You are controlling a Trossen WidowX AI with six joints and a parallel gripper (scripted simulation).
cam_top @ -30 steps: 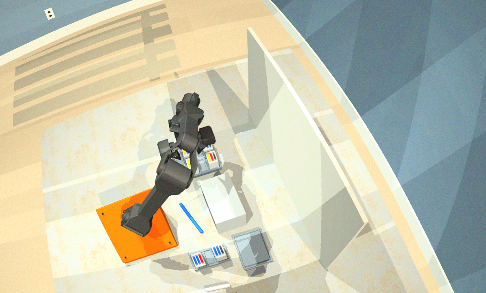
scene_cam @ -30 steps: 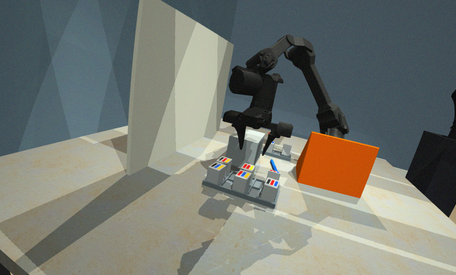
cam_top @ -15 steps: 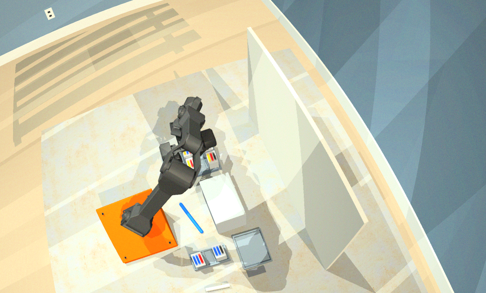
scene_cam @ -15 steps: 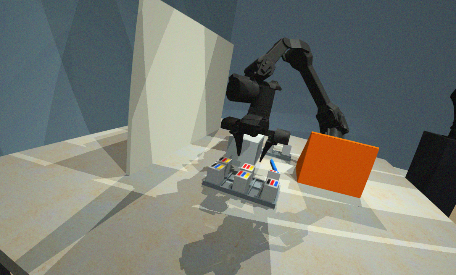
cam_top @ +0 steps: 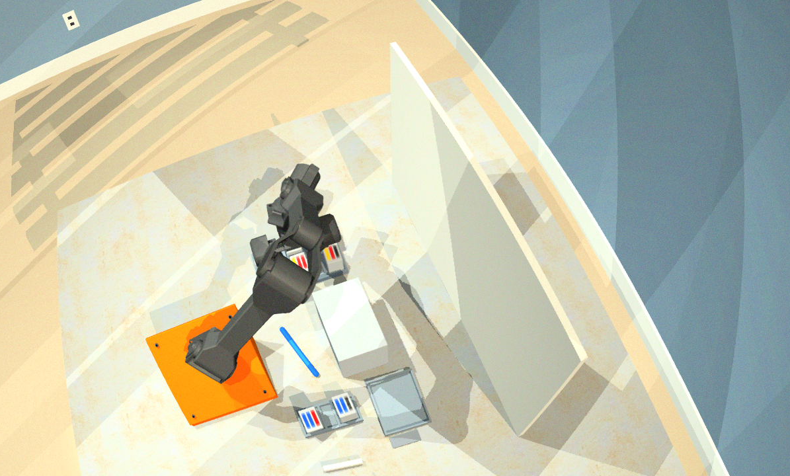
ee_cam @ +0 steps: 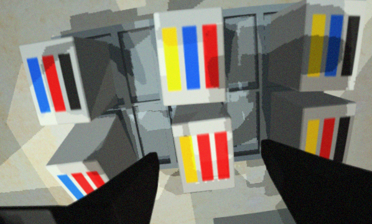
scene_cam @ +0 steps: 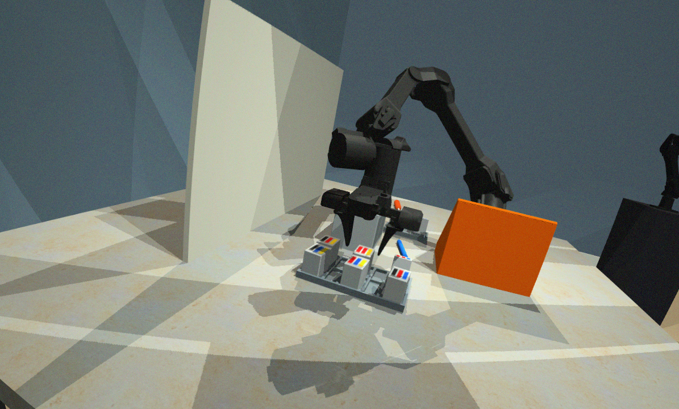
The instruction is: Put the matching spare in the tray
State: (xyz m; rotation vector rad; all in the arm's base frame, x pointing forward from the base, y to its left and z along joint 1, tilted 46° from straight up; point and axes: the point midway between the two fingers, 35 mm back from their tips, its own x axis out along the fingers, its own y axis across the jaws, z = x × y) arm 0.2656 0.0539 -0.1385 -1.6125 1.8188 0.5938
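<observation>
My gripper is open, pointing down. Its fingertips are either side of the yellow-red-red spare, apparently still above it, with nothing held. That spare stands in the six-block rack. Beside it stand the yellow-blue-red spare, blue-red-black spare, blue-red-red spare, yellow-blue-black spare and yellow-red-black spare. The white box-shaped unit stands near the rack; its back code is not readable. The grey tray is empty.
A small rack holds blue-blue-red and blue-blue-black blocks. A blue rod lies near the unit, a white strip near the tray. A tall panel stands beyond the unit. The arm's base is orange.
</observation>
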